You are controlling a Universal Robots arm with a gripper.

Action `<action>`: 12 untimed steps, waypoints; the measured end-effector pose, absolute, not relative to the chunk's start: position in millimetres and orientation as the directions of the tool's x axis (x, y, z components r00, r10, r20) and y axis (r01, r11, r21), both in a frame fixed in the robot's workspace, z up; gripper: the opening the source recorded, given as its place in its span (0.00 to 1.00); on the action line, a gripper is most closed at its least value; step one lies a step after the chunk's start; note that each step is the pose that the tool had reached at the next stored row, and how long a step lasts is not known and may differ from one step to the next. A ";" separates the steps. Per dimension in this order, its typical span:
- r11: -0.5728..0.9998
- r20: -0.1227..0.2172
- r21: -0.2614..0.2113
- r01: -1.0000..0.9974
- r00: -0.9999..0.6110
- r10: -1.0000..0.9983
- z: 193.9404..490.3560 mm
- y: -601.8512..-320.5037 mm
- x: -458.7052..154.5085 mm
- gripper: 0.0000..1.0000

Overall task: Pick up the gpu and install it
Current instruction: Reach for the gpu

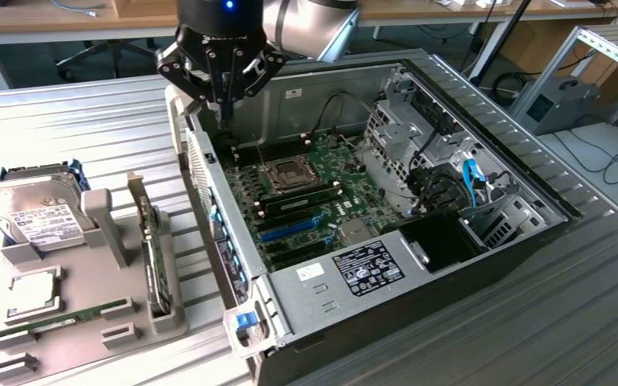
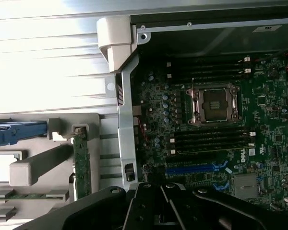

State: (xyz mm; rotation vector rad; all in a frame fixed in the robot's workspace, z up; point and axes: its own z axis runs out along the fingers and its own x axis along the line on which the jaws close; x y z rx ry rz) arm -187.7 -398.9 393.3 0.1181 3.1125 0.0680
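My gripper point(image 1: 223, 119) hangs at eleven o'clock in the exterior view, its fingers pressed together with nothing between them. It is right over the far corner of the open computer case point(image 1: 427, 314), where the case's rim meets the motherboard point(image 1: 325, 189). The fingertips point down just inside that rim, close to the wall and above the board; I cannot tell whether they touch either. The gpu point(image 1: 154, 259) stands on its long edge in a slot of the grey tray point(image 1: 100, 229), at eight o'clock in the exterior view. Its silver bracket end is turned toward twelve o'clock, and it is outside the case and well apart from my fingers. The tray's edge runs just beside the case's outer wall, with a narrow strip of the ribbed table point(image 1: 566, 322) between them. On the tray, the hard drive point(image 1: 32, 215) lies in its blue carrier at ten o'clock of the gpu, and the slim memory stick point(image 1: 64, 319) lies toward eight o'clock of it. Inside the case the processor socket point(image 1: 287, 174) sits at four o'clock of my fingertips. The blue expansion slots point(image 1: 287, 232) lie further along at five o'clock, and the board around them is open as far as the edge of the power supply point(image 1: 368, 269). At three o'clock the drive cage point(image 1: 401, 133) and its cables crowd the room beside the board. Above the tray and the gpu's upper edge the air is open.
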 end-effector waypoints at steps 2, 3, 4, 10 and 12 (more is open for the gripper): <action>0.996 -0.024 0.045 0.075 -0.997 0.076 393.3 -398.9 -188.5 0.11; 0.996 -0.024 0.045 0.075 -0.997 0.076 393.3 -398.9 -188.9 0.11; 0.996 -0.024 0.045 0.075 -0.997 0.076 393.3 -398.9 -189.2 0.11; 0.996 -0.024 0.045 0.075 -0.997 0.076 393.3 -398.9 -191.3 0.11; 0.996 -0.024 0.045 0.075 -0.997 0.076 393.3 -398.9 -192.1 0.11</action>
